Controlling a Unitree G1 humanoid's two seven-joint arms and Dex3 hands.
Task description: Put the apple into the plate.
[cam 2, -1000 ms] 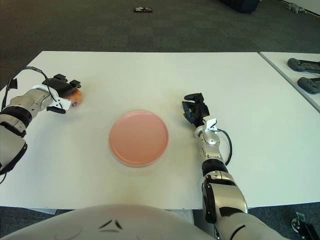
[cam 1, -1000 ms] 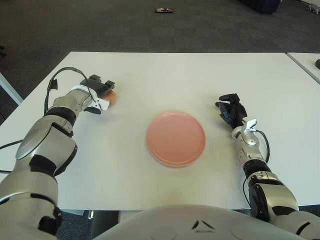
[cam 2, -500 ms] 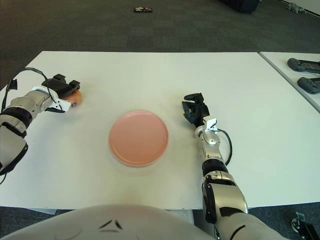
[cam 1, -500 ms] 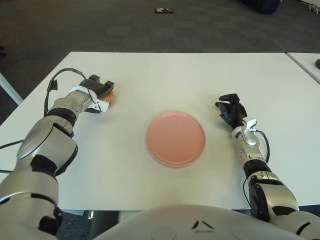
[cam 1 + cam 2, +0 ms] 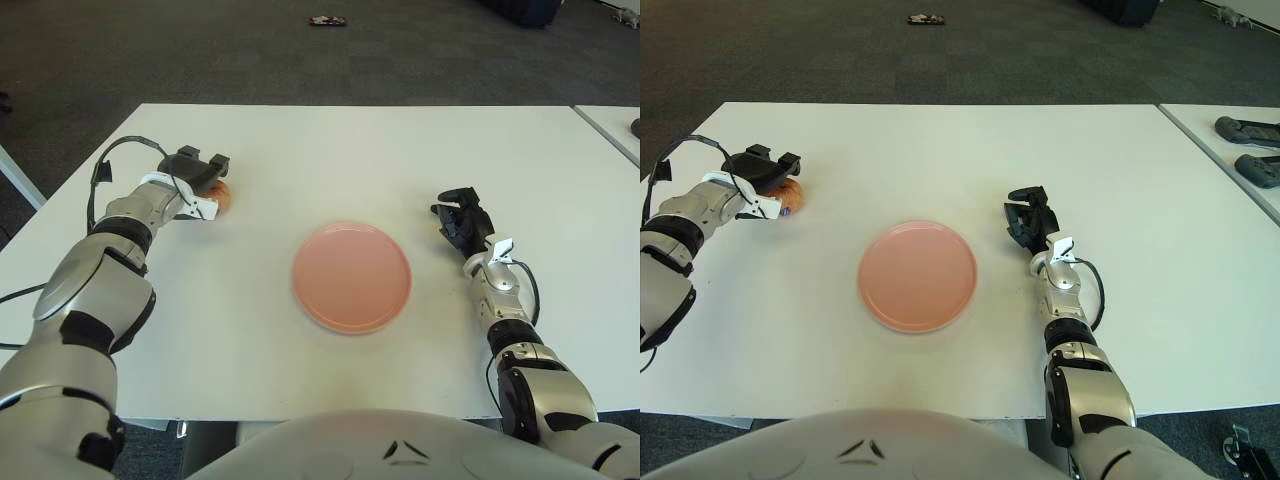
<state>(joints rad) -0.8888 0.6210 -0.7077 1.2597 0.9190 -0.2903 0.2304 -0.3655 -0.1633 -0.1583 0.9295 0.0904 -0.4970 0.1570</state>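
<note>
Apple (image 5: 221, 195) count is one, and you find it on the white surface (image 5: 330, 150) far to the left, well apart from the plate (image 5: 352, 277). You see only part of its orange-red skin, because the left robot hand (image 5: 197, 178) sits over it, dark fingers (image 5: 188, 157) arched across the top and white palm piece just beside it on the near side. You cannot tell from either eye view whether those fingers actually clamp the fruit or merely cover it; the apple looks to be down on the surface rather than lifted. One plate is present: a round pink one, lying flat near the middle of the surface, and you can see that it holds nothing. Your right robot hand (image 5: 462, 219) shows to the right of the plate, near it but apart, its dark fingers curled inward on themselves with nothing between them. Two robot hands, one apple, one plate make up what lies on this surface. Beyond the far edge you see dark carpet with one small dark object (image 5: 327, 20) lying on it, and at the right a second white table (image 5: 1230, 135) carries two dark grey devices (image 5: 1251, 130), which show in the right eye view.
</note>
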